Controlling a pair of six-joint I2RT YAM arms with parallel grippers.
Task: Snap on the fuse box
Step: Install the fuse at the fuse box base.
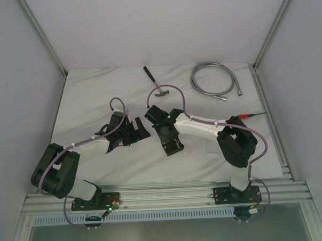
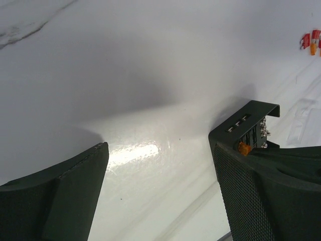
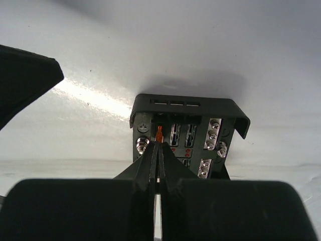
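The fuse box is a small black box on the white table, open side up, with slots and screws showing. It also shows in the top view and the left wrist view. My right gripper is shut on a small orange fuse, and its tip is at a slot at the box's left. In the top view the right gripper reaches over the box. My left gripper is open and empty just left of the box, its right finger close to the box's side. It also shows in the top view.
Loose red and orange fuses lie on the table beyond the box. A faint clear cover seems to lie near them. A hammer, a coiled metal hose and a red-handled screwdriver lie at the back and right.
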